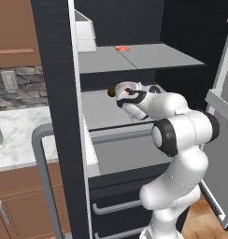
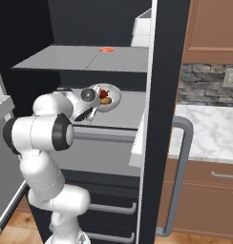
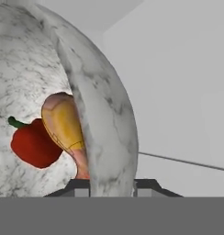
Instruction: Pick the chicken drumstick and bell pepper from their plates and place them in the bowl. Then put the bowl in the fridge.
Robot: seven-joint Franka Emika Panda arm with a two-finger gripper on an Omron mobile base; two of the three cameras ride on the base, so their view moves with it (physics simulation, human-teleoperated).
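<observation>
gripper (image 3: 112,186) clenched on rim of bowl (image 2: 110,98), held tilted over grey middle shelf (image 2: 123,114) inside open fridge (image 2: 166,71). bell pepper (image 3: 35,143) and chicken drumstick (image 3: 63,126) inside bowl, touching.

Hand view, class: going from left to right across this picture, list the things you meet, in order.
Bell pepper → chicken drumstick → rim of the bowl → grey fridge shelf.
</observation>
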